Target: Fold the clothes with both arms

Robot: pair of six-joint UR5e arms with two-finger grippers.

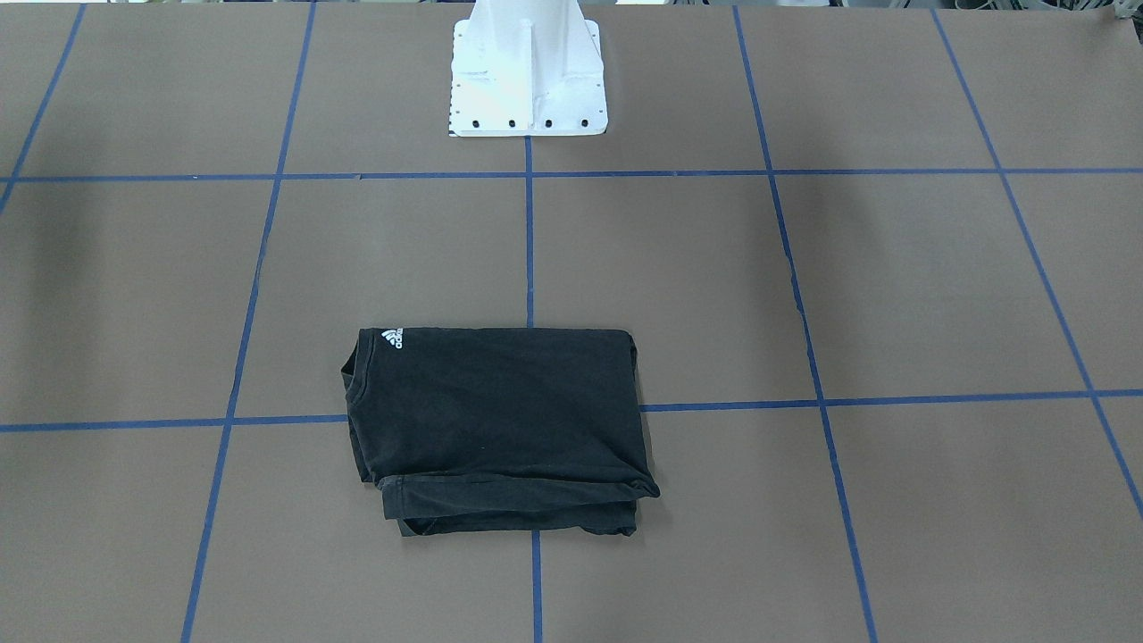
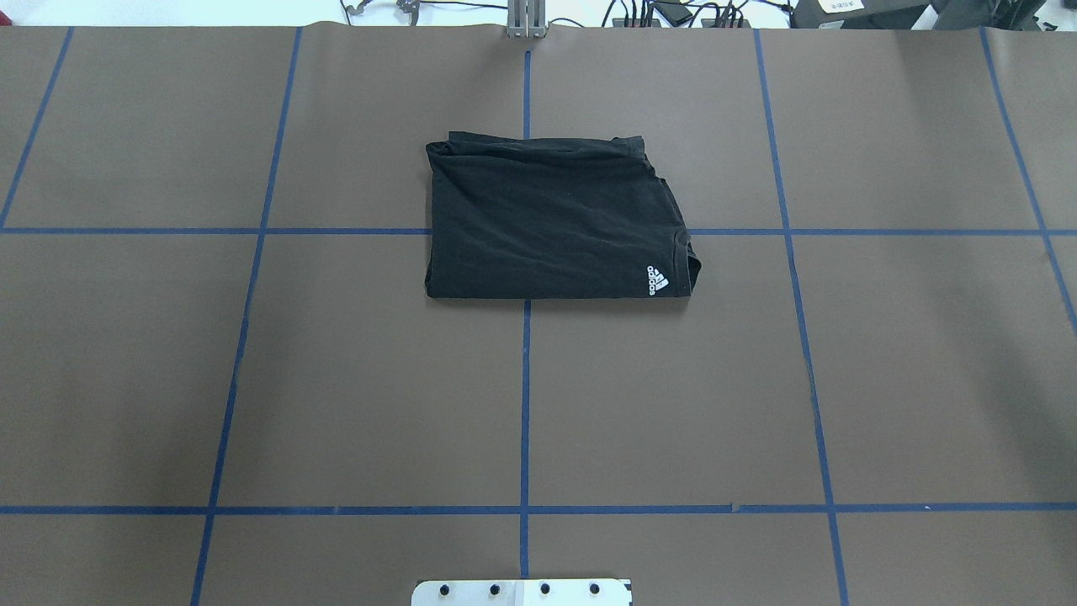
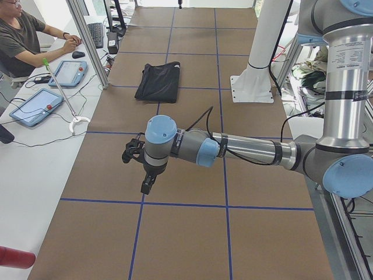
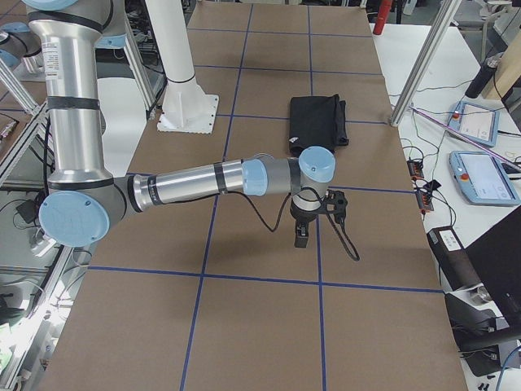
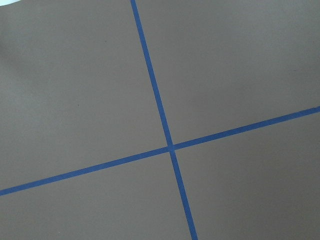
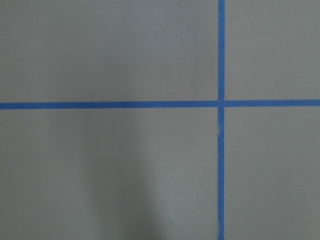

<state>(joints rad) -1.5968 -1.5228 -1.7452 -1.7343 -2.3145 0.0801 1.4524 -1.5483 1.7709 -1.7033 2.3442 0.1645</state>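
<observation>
1. I look down on a table (image 2: pixel 379 379) covered in a matte brown sheet, marked into large squares by blue tape lines (image 2: pixel 525 404).
2. On the operators' side, a white bench (image 3: pixel 35 157) carries two tablet-like consoles (image 3: pixel 69 73) and a keyboard (image 3: pixel 96 34).
3. A person (image 3: pixel 23 38) sits there, forearms on the bench.
4. A slanted aluminium post (image 3: pixel 87 41) rises at the table's edge.
5. Cables (image 2: pixel 639 13) trail beyond the edge.
6. The light is even, the shadows faint.

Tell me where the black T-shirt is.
Overhead, the folded black T-shirt lies across the centre blue tape line, far from the white pedestal base.
</observation>
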